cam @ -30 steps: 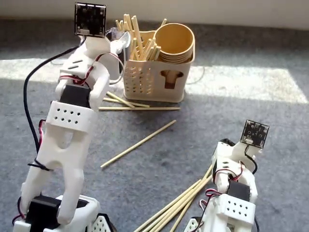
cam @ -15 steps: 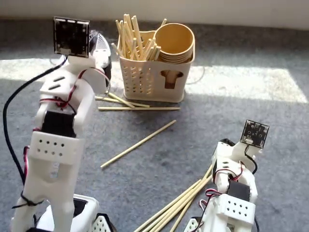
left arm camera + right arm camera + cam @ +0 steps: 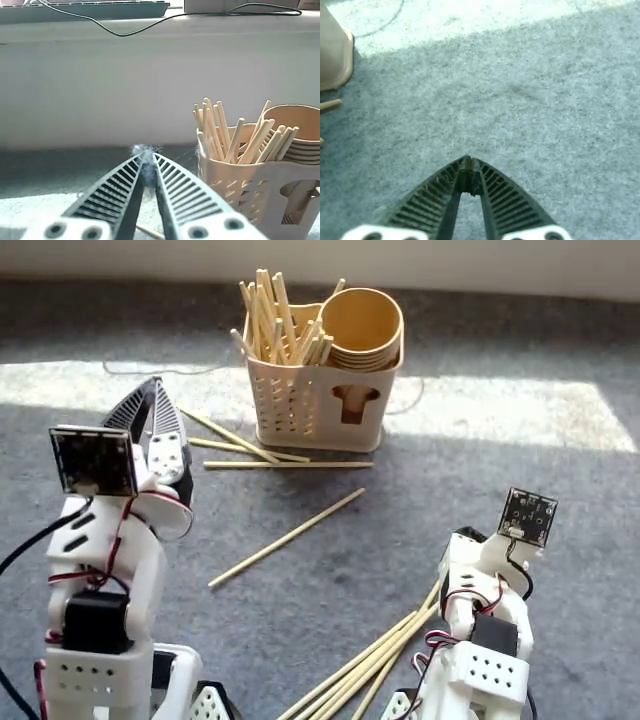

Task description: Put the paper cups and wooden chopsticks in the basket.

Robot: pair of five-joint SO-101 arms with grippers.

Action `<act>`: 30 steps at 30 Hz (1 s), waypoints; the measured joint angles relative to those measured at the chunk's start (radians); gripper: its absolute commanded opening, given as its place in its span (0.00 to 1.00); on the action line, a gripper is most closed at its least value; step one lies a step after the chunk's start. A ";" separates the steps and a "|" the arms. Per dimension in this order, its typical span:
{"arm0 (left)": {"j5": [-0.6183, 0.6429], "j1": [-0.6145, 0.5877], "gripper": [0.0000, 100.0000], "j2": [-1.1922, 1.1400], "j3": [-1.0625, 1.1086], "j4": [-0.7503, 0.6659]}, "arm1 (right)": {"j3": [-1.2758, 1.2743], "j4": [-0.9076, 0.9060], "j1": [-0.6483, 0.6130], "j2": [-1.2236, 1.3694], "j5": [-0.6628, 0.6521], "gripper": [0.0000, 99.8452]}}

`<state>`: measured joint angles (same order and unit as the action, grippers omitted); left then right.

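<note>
A cream slotted basket (image 3: 300,405) stands at the back of the carpet. It holds stacked paper cups (image 3: 362,325) and a bunch of upright wooden chopsticks (image 3: 272,310). Loose chopsticks lie in front of it: one alone (image 3: 288,537), a few by the basket's base (image 3: 290,464), and a bundle (image 3: 372,663) beside the right arm. My left gripper (image 3: 152,390) is shut and empty, left of the basket and apart from it. In its wrist view the left gripper (image 3: 146,156) points past the basket (image 3: 260,187) and cups (image 3: 300,132). My right gripper (image 3: 467,162) is shut over bare carpet.
Grey carpet covers the floor, with a sunlit band behind the basket. A thin cable (image 3: 160,368) runs across that band. The right arm (image 3: 490,625) sits folded at the front right. A white wall (image 3: 100,90) rises behind the carpet.
My left arm has pulled back from beside the basket toward the front left, and its gripper now sits higher and farther from the basket. The right arm has kept still.
</note>
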<state>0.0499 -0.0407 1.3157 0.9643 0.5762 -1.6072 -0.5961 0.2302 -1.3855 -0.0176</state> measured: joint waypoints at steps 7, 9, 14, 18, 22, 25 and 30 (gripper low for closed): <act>0.000 -0.077 0.01 0.196 0.183 0.000 | 0.000 0.000 0.000 0.000 0.000 0.01; 0.002 -0.087 0.01 0.255 0.232 0.000 | 0.000 0.000 0.000 0.000 0.000 0.01; 0.002 -0.106 0.01 0.431 0.393 0.000 | 0.000 0.000 0.000 0.000 0.000 0.01; 0.002 -0.107 0.01 0.494 0.508 0.000 | 0.000 0.000 0.000 0.000 0.000 0.01; 0.002 -0.121 0.01 0.494 0.568 0.000 | 0.000 0.000 0.000 0.000 0.000 0.01; 0.002 -0.121 0.01 0.494 0.629 0.000 | 0.000 0.000 0.000 0.000 0.000 0.01; 0.000 -0.126 0.01 0.503 0.707 0.018 | 0.000 0.000 0.000 0.000 0.000 0.01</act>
<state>0.0499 -0.1665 1.8190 1.6717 0.5946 -1.6072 -0.5961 0.2302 -1.3855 -0.0176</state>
